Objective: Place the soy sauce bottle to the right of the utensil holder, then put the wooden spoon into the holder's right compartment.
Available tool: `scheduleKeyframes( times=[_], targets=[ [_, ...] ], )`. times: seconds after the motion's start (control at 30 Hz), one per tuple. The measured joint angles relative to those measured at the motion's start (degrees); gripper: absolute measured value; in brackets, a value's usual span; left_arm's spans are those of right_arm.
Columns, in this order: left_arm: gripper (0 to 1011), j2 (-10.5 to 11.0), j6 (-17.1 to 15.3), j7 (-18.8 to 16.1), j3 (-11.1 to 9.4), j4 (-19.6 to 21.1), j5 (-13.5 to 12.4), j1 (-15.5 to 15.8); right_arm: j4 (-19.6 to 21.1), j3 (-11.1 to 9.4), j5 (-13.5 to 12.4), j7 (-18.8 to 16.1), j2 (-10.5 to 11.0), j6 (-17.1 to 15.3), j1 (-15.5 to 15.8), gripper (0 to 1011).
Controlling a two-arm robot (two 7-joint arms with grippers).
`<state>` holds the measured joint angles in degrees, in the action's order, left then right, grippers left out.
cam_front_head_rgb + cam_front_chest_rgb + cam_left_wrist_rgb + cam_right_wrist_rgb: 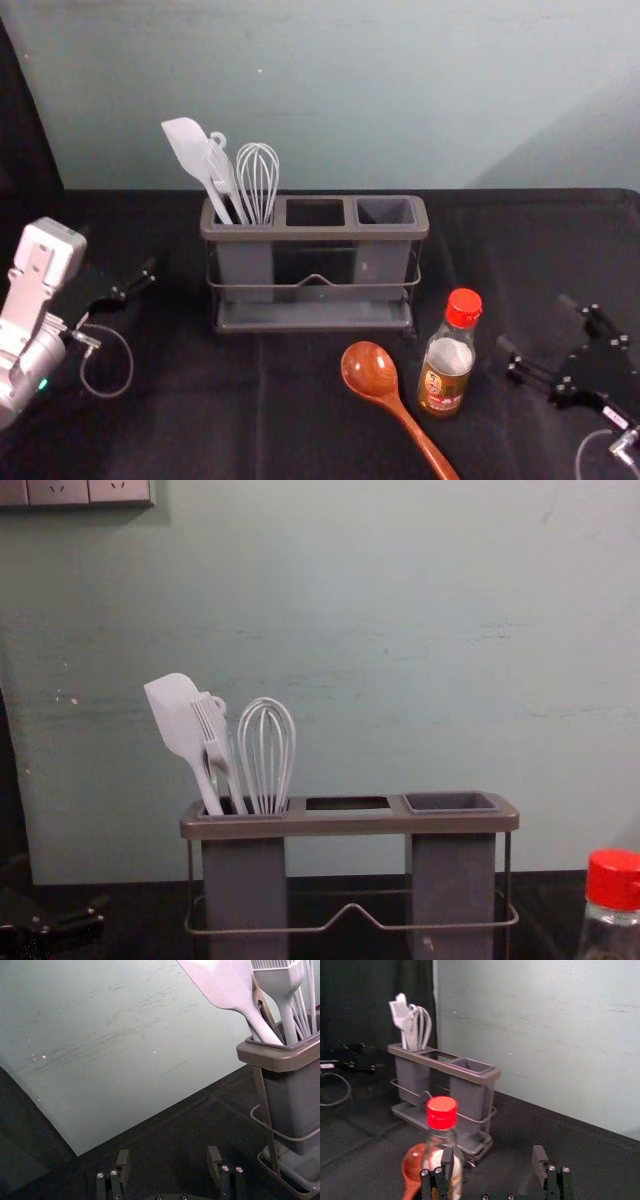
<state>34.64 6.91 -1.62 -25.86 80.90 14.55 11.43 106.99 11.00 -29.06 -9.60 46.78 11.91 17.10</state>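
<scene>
Left to right, you have: the left gripper (pixel 168 1155), off the utensil holder's left side, jaws wide apart with nothing between them; it looks idle. Next, the utensil holder (pixel 315 234), upright, with a white spatula (pixel 188 145) and a whisk (pixel 257 175) standing in its left compartment. Its right compartment (pixel 382 265) has no spoon in it. The wooden spoon (pixel 368 368) lies on the black surface (pixel 270 400) in front of the holder, bowl nearer the holder, handle running back toward you. Just right of it stands the soy sauce bottle (pixel 446 372), upright, red cap on, forward of the holder's right end rather than level beside it. Farthest right, near the bottle, you have the right gripper (pixel 493 1155), jaws wide apart, holding nothing. Progress, your estimate: at the start, neither step complete. Left to do: grasp the bottle, probably with the right gripper, and set it beside the holder's right end; then pick up the spoon and lower it into the right compartment.
</scene>
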Motion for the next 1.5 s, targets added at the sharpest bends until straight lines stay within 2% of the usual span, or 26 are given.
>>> scheduleKeyframes(
  times=[0.2,0.43,0.77,1.07,1.5],
  targets=[
    [1012,0.00,0.00,0.00,0.00,0.00,0.00,0.00,-0.01,1.78,-0.07,-2.55,-2.33,0.06,-1.69,1003],
    [1011,0.00,0.00,0.00,0.00,0.00,0.00,0.00,-0.06,2.90,-0.20,-4.37,-4.49,0.08,-3.38,1003],
    [1011,0.00,0.00,0.00,0.00,0.00,0.00,0.00,-2.12,4.52,0.28,-6.31,-8.20,-1.83,-7.32,1003],
    [1011,0.00,0.00,0.00,0.00,0.00,0.00,0.00,-3.54,4.73,1.06,-7.52,-10.44,-3.03,-8.94,1003],
    [1011,0.00,0.00,0.00,0.00,0.00,0.00,0.00,-4.39,3.96,2.13,-8.68,-12.53,-3.90,-9.43,1003]
  ],
)
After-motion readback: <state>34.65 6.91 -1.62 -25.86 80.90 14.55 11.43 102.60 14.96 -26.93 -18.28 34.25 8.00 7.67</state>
